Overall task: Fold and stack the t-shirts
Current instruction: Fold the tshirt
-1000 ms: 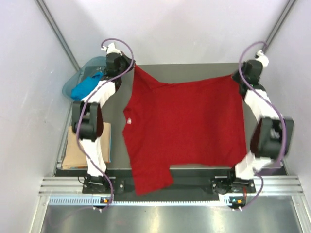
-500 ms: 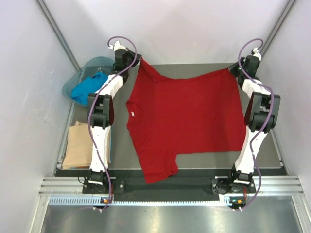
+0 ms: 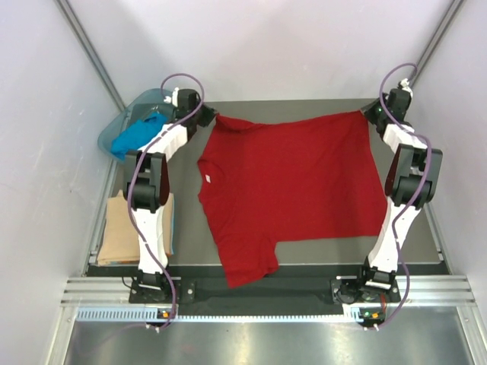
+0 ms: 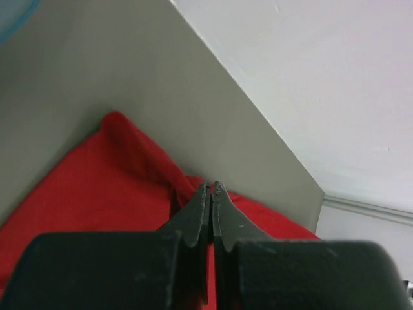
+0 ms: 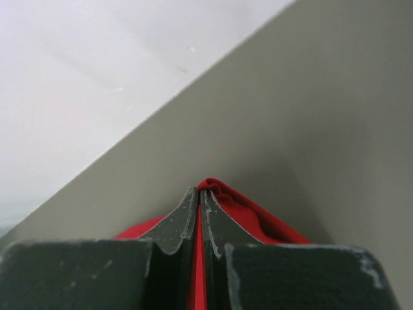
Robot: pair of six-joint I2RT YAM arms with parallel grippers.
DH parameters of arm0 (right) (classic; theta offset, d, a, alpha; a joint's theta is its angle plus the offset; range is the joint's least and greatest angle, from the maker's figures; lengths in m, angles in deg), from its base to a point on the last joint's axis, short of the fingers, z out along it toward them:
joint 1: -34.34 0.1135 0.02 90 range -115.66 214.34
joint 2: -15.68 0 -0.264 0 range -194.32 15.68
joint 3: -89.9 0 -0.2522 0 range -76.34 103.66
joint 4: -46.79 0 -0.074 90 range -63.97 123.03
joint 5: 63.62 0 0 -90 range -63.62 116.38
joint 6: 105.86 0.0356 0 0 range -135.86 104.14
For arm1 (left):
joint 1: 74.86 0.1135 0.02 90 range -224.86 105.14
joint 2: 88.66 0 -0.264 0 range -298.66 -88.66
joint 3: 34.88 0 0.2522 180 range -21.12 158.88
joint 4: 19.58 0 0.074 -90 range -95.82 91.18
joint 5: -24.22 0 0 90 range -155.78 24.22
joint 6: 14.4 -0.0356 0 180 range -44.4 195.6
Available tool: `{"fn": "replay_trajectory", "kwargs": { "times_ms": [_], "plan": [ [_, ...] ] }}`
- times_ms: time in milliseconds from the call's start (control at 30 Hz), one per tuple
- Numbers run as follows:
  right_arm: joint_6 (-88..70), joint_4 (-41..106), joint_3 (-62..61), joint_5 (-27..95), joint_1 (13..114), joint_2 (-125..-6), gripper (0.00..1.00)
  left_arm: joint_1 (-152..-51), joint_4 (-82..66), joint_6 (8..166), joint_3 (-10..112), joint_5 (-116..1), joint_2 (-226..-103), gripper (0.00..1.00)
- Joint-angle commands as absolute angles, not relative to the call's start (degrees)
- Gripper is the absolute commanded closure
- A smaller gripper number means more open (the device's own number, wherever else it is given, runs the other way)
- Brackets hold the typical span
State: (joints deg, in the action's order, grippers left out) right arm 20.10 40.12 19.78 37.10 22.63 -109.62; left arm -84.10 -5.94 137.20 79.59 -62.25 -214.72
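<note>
Pinching red shirt point(image 3: 293, 186) corners, both jaws (blue shirt point(image 3: 133, 138) in basin point(image 3: 114, 122), tan shirt point(image 3: 120, 228) nearby)

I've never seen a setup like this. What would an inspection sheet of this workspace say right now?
Surface: grey table, largely under cloth.
Job's things: red t-shirt spread across it; blue t-shirt bunched in the basin; tan t-shirt a neat rectangle at the near left.
Clutter: the basin, far left corner.
Grippers: left gripper and right gripper each shut on a far corner of the red t-shirt.
Cables: purple cables looping above both arms.
Surroundings: white walls.
</note>
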Motion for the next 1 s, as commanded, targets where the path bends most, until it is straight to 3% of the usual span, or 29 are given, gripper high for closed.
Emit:
{"fn": "replay_trajectory", "kwargs": {
  "times_ms": [0,167,367,600,967],
  "plan": [
    [19.6,35.6,22.4,38.0,20.5,-105.5,1.00,-84.8,-2.9,139.5,78.5,-64.1,-207.1,1.00],
    [18.2,33.2,21.1,39.3,19.2,-103.2,1.00,-84.7,3.9,136.1,78.1,-68.1,-202.6,1.00],
    [18.1,31.3,17.2,40.3,18.7,-99.6,1.00,-84.7,9.0,135.4,78.6,-64.3,-199.1,1.00],
    [16.7,26.1,14.0,38.1,17.8,-95.8,1.00,-84.8,11.4,134.8,67.8,-66.9,-190.0,1.00],
    [15.1,25.8,3.2,37.5,16.6,-93.7,1.00,-87.0,11.8,135.8,52.0,-60.4,-179.6,1.00]
  ]
}}
